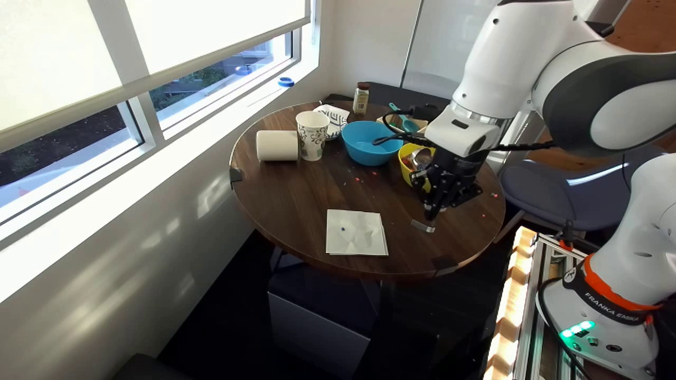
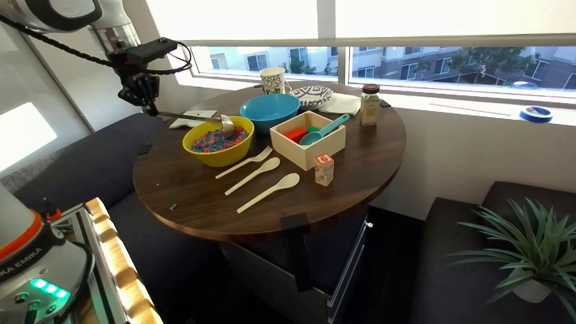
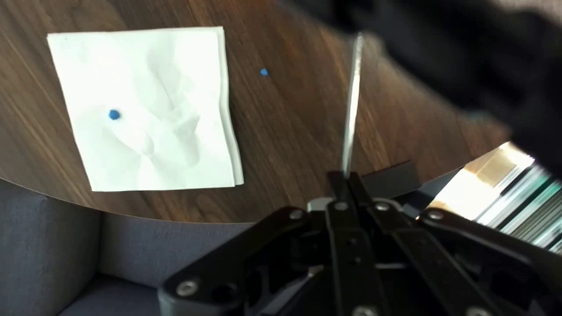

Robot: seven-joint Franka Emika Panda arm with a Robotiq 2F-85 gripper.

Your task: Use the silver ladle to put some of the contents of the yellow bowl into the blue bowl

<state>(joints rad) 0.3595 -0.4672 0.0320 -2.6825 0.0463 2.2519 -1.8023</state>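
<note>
Closest to the camera, in the wrist view, a black Robotiq gripper (image 3: 346, 174) clasps the silver ladle (image 3: 351, 105), its fingers (image 3: 337, 186) tight together with only the thin handle between them. The handle runs from there toward 12 o'clock, as far as a blurred dark shape (image 3: 461, 57) too unclear to name. Between 9 and 10 o'clock of the gripper, a folded white napkin (image 3: 149, 109) lies on the round wooden table (image 3: 290, 140), a blue piece (image 3: 114, 114) on top of it.

In both exterior views the ladle's head (image 2: 228, 127) is inside the yellow bowl (image 2: 225, 158). Taking that bowl as the dial's centre in an exterior view, the gripper holds the handle at 10 o'clock, with the head set among the contents (image 2: 212, 143), a heap of small blue, purple and pinkish-red pieces; whether it carries any cannot be told. The blue bowl (image 2: 270, 108) stands near it at 2 o'clock and a wooden box (image 2: 326, 146) at 3, holding a turquoise scoop (image 2: 333, 126) and a red object (image 2: 296, 135). Two stacked blocks (image 2: 324, 172), the upper marked with a red 6, stand farther out between 3 and 4. A fork (image 2: 245, 162) and two spoons (image 2: 252, 177) lie between 4 and 5 o'clock; loose pieces (image 2: 173, 207) are scattered at 7. From the blue bowl, a patterned paper cup (image 2: 273, 82) stands upright at 12 o'clock and a brown-lidded jar (image 2: 370, 110) at 3.
</note>
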